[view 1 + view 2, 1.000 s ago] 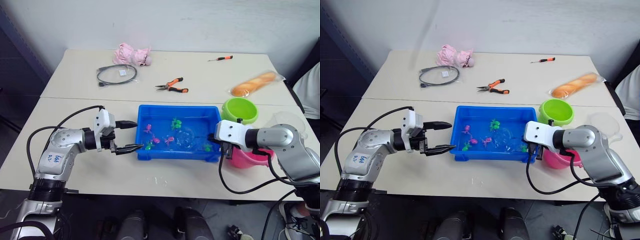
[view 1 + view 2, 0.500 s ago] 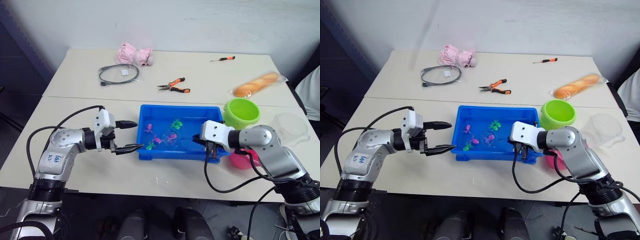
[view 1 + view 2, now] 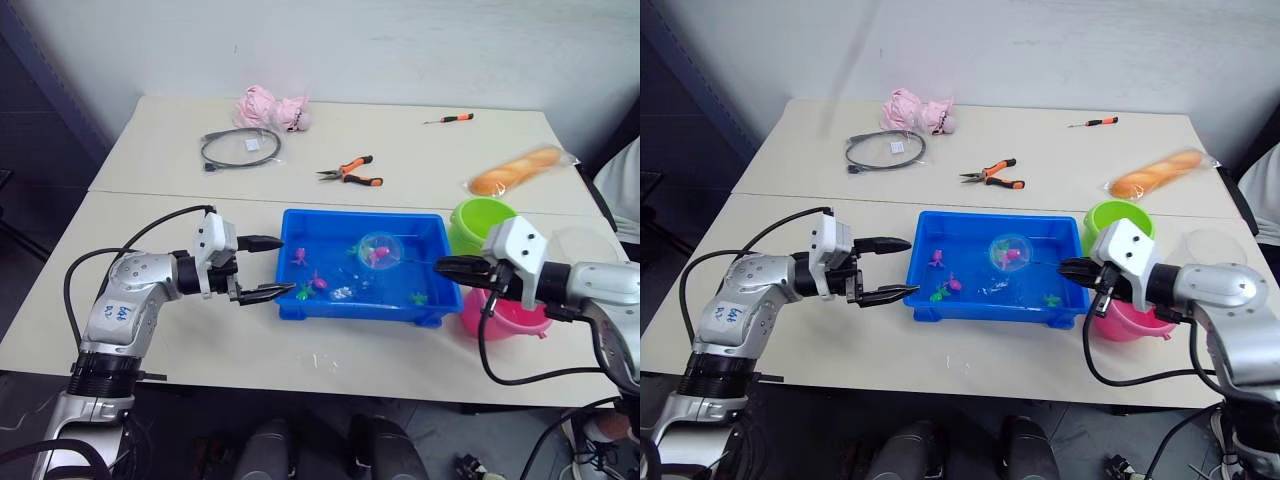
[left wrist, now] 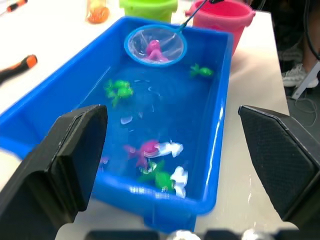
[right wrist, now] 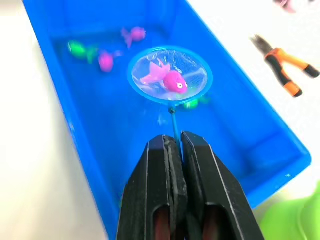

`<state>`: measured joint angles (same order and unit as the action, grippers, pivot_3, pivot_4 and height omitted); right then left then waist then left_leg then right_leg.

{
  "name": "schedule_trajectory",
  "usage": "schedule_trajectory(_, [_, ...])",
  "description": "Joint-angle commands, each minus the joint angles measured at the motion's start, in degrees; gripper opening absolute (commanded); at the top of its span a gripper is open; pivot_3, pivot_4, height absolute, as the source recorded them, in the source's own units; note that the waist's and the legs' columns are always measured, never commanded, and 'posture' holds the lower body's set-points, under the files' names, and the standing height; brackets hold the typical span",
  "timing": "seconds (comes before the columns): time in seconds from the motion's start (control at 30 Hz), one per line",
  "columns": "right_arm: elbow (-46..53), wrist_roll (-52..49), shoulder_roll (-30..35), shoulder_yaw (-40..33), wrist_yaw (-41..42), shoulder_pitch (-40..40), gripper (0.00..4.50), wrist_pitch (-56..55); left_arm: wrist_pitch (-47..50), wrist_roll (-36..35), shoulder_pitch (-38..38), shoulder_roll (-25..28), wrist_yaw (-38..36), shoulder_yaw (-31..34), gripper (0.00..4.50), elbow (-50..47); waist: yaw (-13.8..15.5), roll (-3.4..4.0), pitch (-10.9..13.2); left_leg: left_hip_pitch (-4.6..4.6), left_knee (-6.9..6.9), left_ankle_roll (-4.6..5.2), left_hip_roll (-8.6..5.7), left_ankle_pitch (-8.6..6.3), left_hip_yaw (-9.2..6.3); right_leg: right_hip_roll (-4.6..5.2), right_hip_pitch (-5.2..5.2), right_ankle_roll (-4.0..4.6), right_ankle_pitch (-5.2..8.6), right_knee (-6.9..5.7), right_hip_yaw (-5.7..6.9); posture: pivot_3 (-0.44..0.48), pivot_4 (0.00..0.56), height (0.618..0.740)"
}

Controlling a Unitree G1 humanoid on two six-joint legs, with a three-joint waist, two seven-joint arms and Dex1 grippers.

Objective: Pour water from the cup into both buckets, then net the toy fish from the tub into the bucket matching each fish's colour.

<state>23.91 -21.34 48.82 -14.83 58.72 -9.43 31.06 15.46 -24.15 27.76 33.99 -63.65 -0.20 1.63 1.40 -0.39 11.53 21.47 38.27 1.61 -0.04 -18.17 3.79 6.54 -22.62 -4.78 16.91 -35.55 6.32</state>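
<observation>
Lifted clear of the blue tub [image 3: 300,225] since half a second ago: net [image 5: 170,75] with one pink fish [image 5: 172,80] caught, handle clamped in right gripper [image 5: 175,150]. Next stop, likely, pink bucket [image 3: 505,315]. Left gripper [image 3: 262,268] fingers apart, idle beside tub.

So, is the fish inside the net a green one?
No, the fish lying in the net is magenta-pink, as the right wrist view shows plainly.

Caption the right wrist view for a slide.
Right gripper holds the net, a pink fish inside, above the tub.
</observation>
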Motion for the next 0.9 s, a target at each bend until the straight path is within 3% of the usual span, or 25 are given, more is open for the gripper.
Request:
schedule_trajectory(0.03, [4.83,-2.82,-0.41,-5.01,-1.81,5.23,0.00,0.96,-0.93,-0.76,2.73,-0.92,-1.00,0.15,4.48,1.07,0.07,0.00,0.00,0.00,0.00,0.00,-0.01,0.00,0.01,0.00,0.01,0.00,0.00,0.01,0.00,0.000,0.150,0.740])
schedule_trajectory(0.2, [7.03,-2.99,-2.21,-7.48,-4.92,11.60,0.00,-0.28,-0.46,-1.07,5.55,-3.73,-1.52,-1.35,4.48,1.68,0.08,0.00,0.00,-0.01,0.03,0.03,-0.05,0.01,0.03,0.00,0.03,-0.02,-0.01,0.01,-0.02,0.000,0.150,0.740])
schedule_trajectory(0.37, [15.09,-9.58,-4.91,-18.62,-6.57,19.78,0.00,1.67,2.69,-4.69,5.22,-4.93,-4.36,-1.71,4.48,-1.75,0.02,0.00,0.00,-0.01,-0.01,0.02,-0.05,0.01,0.01,-0.02,0.03,-0.02,-0.01,0.00,-0.01,0.000,0.150,0.740])
schedule_trajectory(0.6, [20.43,-11.12,-10.61,-34.25,-10.06,31.81,0.00,-0.49,5.09,-7.25,2.48,-5.85,-5.00,-2.73,4.48,-6.93,0.18,0.00,0.00,-0.21,-0.03,0.01,-0.03,0.01,0.03,-0.03,0.18,-0.02,-0.01,0.02,-0.12,0.000,0.150,0.740])
schedule_trajectory(0.73, [19.13,-6.05,-14.00,-40.65,-12.08,37.42,0.00,-6.15,4.72,-6.45,3.84,-8.24,-4.39,-3.84,4.48,-5.67,0.23,0.00,-0.01,-0.22,-0.01,0.03,-0.06,0.00,0.06,-0.01,0.18,-0.03,-0.01,0.08,-0.17,0.000,0.150,0.740])
schedule_trajectory(0.9, [12.40,3.07,-16.86,-39.34,-11.27,43.25,0.00,-19.67,3.61,-5.22,4.48,-8.83,-5.40,-5.08,4.48,-4.36,-0.09,0.00,-0.01,-0.29,-0.07,0.02,-0.05,0.00,0.12,-0.05,0.16,-0.02,-0.01,0.13,-0.24,0.000,0.150,0.740])
